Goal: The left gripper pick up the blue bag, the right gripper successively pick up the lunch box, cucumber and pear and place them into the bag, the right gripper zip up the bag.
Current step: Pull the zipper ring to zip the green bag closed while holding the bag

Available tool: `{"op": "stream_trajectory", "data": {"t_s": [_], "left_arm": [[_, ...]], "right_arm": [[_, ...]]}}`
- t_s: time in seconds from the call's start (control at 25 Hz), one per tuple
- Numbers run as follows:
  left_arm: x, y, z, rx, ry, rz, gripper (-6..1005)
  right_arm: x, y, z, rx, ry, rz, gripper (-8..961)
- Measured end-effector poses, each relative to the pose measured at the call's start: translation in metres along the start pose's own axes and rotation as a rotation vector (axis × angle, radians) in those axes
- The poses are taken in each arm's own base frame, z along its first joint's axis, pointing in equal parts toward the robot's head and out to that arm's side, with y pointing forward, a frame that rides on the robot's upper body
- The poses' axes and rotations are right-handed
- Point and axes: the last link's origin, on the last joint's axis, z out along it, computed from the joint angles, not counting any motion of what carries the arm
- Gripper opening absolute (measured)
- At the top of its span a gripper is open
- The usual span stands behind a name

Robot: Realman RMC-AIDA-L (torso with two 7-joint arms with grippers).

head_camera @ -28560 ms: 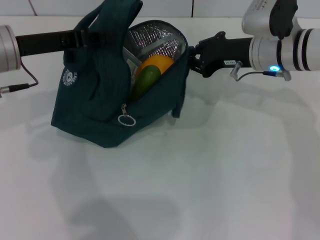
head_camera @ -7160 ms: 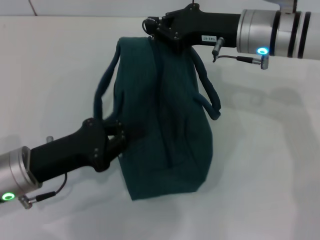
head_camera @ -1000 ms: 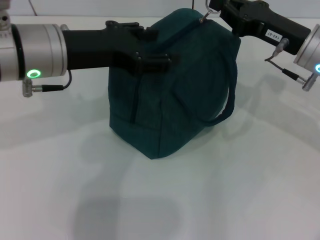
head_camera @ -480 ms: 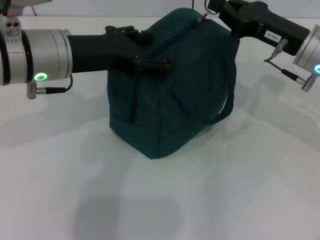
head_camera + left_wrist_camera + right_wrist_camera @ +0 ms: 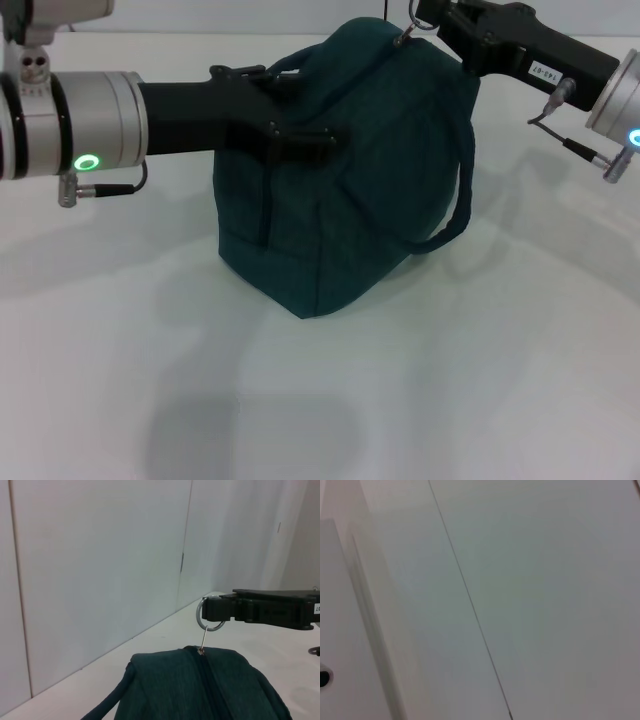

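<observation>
The right gripper [image 5: 428, 22] is pinching the ring pull [image 5: 211, 617] atop the blue bag [image 5: 350, 170], apparently finishing zipping; the left gripper [image 5: 300, 125], fingers' state unclear, is pressing its side; closing the left gripper on the bag looks next.

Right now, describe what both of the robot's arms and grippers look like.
The left gripper is black, on a black forearm ending in a silver cuff with dark bands, a green ring light and a thin cable with metal plug. The right gripper is also black, its black forearm carrying a small white label, then a silver cuff with a blue-green light and cable.
</observation>
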Motion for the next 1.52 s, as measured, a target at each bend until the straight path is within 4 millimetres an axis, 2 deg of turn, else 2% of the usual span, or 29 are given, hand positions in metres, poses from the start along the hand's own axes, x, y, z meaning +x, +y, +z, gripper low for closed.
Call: {"op": "stream_trajectory", "data": {"t_s": [0.24, 0.76, 1.0, 1.2, 1.52], "left_arm": [[-0.0012, 0.0004, 0.0000, 0.000, -0.001, 0.006, 879], [-0.0077, 0.0027, 0.0039, -0.019, -0.026, 0.047, 721], [-0.0086, 0.0027, 0.0038, -0.017, -0.027, 0.050, 529], [-0.0084, 0.0024, 0.0039, -0.015, -0.026, 0.052, 325], [-0.0047, 0.0036, 0.0038, -0.019, -0.010, 0.052, 243]], "right_arm": [[0.0002, 0.0000, 0.0000, 0.000, 0.001, 0.000, 15], [0.0002, -0.0002, -0.0005, 0.002, -0.001, 0.001, 15], [0.0005, -0.0004, -0.0012, 0.004, -0.002, 0.003, 15], [0.0002, -0.0006, -0.0013, 0.005, -0.004, 0.004, 15], [-0.0006, -0.0042, -0.0059, 0.026, -0.023, 0.029, 15]]}}
